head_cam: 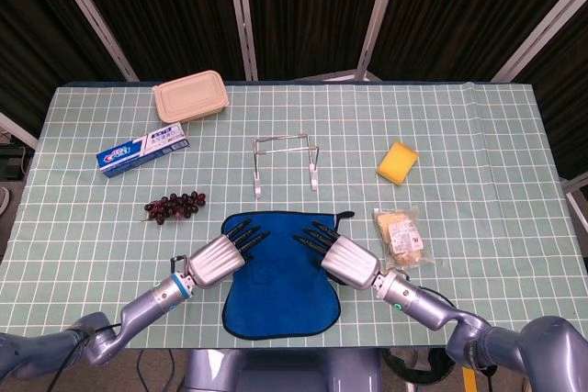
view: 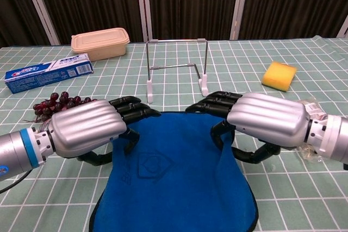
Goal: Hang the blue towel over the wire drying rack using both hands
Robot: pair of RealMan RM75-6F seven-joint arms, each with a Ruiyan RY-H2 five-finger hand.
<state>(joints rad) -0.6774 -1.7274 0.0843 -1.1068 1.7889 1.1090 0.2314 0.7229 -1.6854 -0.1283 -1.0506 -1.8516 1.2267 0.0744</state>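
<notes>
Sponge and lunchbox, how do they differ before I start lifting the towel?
The sponge is yellow, small and lies on the table's right side. The lunchbox is beige, larger, lidded, and sits at the far left. Both lie on the checked cloth, apart from the towel and both hands.
</notes>
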